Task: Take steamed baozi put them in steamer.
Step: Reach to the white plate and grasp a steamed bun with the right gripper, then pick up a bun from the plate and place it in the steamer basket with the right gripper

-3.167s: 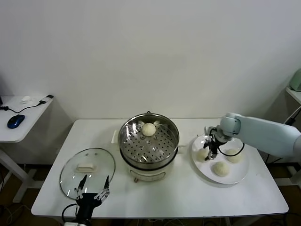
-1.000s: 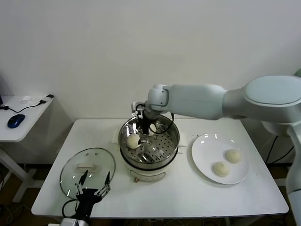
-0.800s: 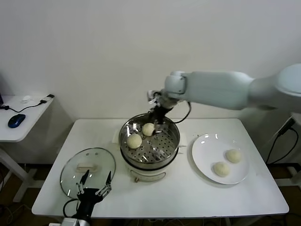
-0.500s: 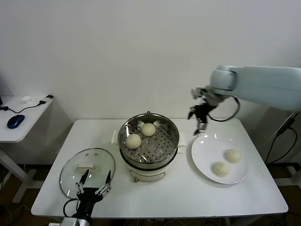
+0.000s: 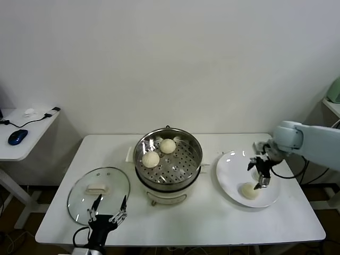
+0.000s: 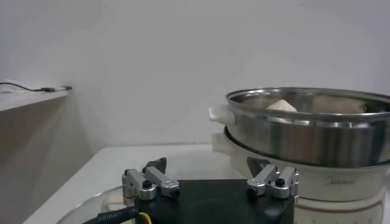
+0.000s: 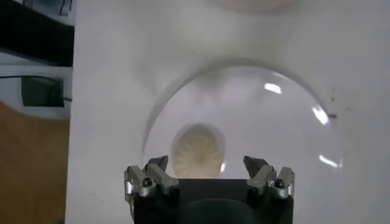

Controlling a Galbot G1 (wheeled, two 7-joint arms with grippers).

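The round shiny steel steamer (image 5: pixel 168 164) on its cream-white base is standing at the middle of the white table (image 5: pixel 202 218), toward the far edge. Two small round cream-white baozi are lying on its perforated tray, one (image 5: pixel 151 159) on the left part and one (image 5: pixel 168 146) toward the far rim, just apart. A flat white plate (image 5: pixel 228 183) is sitting near the table's right edge, carrying another bun (image 5: pixel 248 190) near its front rim. The same bun (image 7: pixel 197 149) is showing in the right wrist view, lying on the plate directly beneath the right gripper (image 5: pixel 261 171). That gripper is hovering over the plate's right part with its fingers spread wide, gripping nothing. The left gripper (image 5: pixel 106 216) is waiting at the near-left corner, fingers likewise wide apart and empty, just in front of a round glass lid (image 5: pixel 98 191) lying flat on the table.
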